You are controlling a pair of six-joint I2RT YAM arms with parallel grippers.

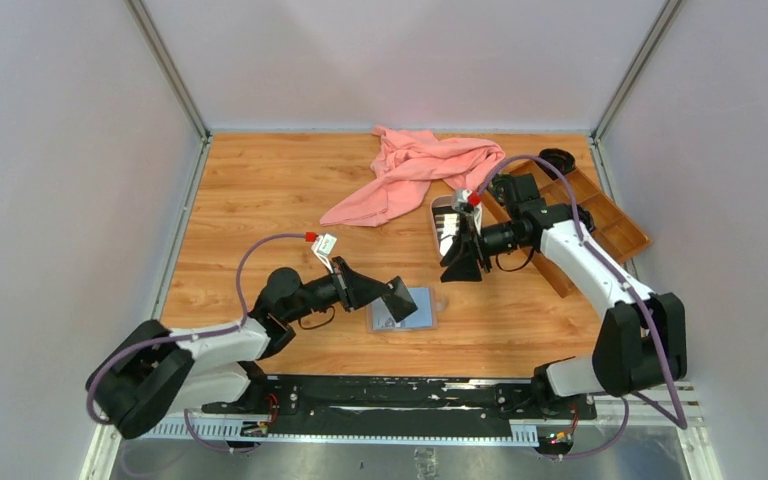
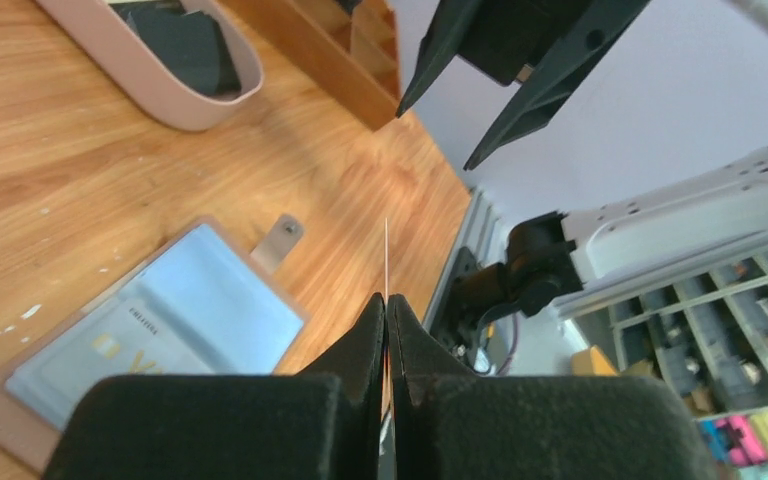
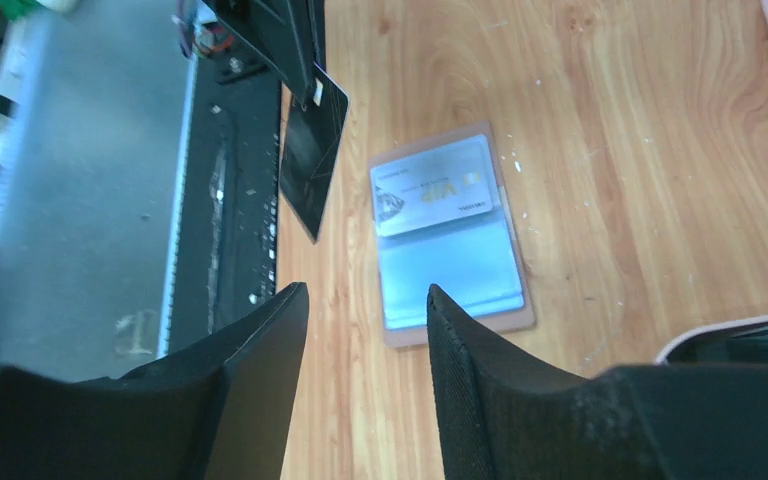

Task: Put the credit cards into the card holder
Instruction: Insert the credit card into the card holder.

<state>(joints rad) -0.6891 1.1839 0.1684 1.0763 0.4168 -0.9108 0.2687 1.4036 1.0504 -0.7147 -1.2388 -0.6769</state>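
Note:
The card holder (image 1: 412,310) lies open on the table, grey-blue sleeves up, and a pale card (image 3: 430,186) sits in one sleeve. My left gripper (image 1: 400,297) is shut on a black credit card (image 3: 312,150) and holds it well above the holder. In the left wrist view the card shows edge-on as a thin line (image 2: 386,255) between the fingers. More dark cards (image 2: 185,45) lie in the oval pink-rimmed tray (image 1: 440,205). My right gripper (image 1: 460,268) is open and empty, between the tray and the holder (image 3: 450,240).
A pink cloth (image 1: 410,170) lies at the back centre. A brown compartment tray (image 1: 600,215) stands at the right, behind my right arm. The holder's snap tab (image 2: 278,240) sticks out on the wood. The black base rail (image 1: 390,395) runs along the near edge.

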